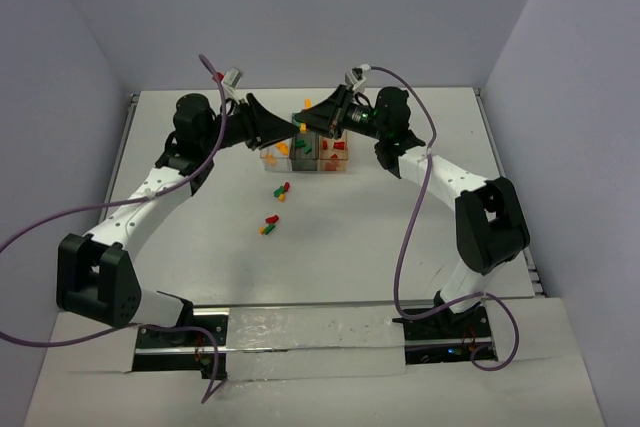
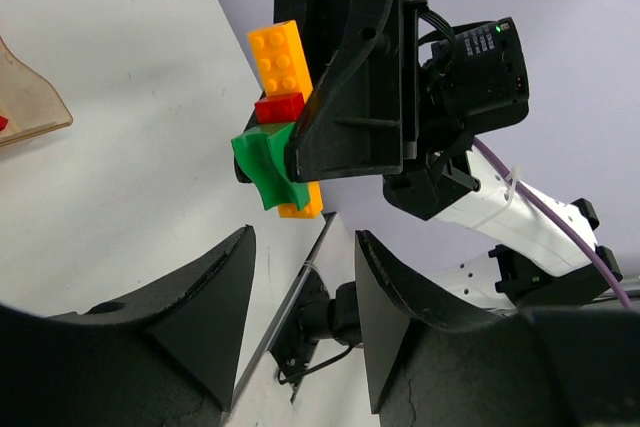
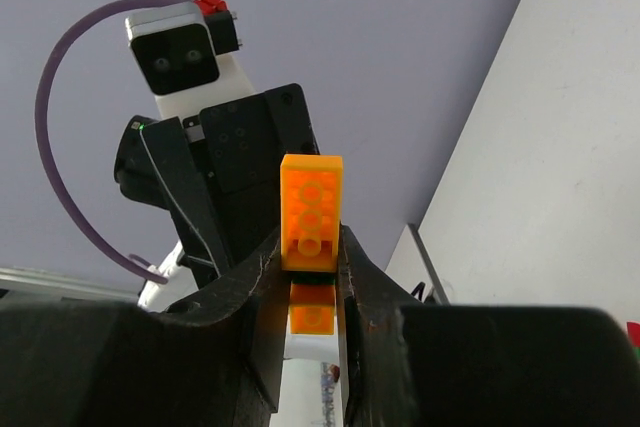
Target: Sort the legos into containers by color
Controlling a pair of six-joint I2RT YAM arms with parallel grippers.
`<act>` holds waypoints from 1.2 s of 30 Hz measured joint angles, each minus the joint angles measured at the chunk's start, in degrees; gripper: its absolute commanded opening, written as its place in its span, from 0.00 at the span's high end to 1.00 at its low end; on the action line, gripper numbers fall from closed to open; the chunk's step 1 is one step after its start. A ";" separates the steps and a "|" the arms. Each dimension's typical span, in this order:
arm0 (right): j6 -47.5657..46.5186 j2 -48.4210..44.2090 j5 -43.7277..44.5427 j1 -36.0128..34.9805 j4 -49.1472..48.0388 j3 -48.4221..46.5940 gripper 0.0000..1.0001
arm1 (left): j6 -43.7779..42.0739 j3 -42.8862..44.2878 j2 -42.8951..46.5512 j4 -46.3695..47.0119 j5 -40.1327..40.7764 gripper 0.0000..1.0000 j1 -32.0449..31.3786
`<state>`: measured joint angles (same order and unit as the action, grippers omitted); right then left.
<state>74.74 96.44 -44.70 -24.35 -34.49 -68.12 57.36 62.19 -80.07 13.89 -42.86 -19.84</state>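
Note:
Above the containers my right gripper is shut on a stuck-together clump of legos. The left wrist view shows this clump as a long orange brick, a red one and a green one in the right gripper's black fingers. From the right wrist camera, the orange brick sticks up between the jaws of my right gripper. My left gripper faces the clump, a little short of it, open and holding nothing. The three bins hold orange, green and red bricks.
Loose legos lie on the white table in front of the bins: two red, orange and green groups. A corner of the amber bin shows at the left of the left wrist view. Walls enclose the table.

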 measured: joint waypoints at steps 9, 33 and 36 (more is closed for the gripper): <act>-0.02 0.00 -0.46 -0.88 -0.42 0.00 1.00 | 1.58 0.00 -0.64 0.23 0.51 0.50 -0.21; -0.32 0.00 0.30 -1.39 -0.92 -0.01 1.00 | 6.84 -0.01 -2.53 3.35 0.57 0.83 -0.23; -0.73 0.00 0.39 -1.39 -1.48 0.00 0.94 | 7.84 0.00 -2.53 3.67 0.56 1.00 -0.19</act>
<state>74.01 96.44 -44.31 -25.74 -35.96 -68.12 65.20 62.19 -82.61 17.56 -42.30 -20.03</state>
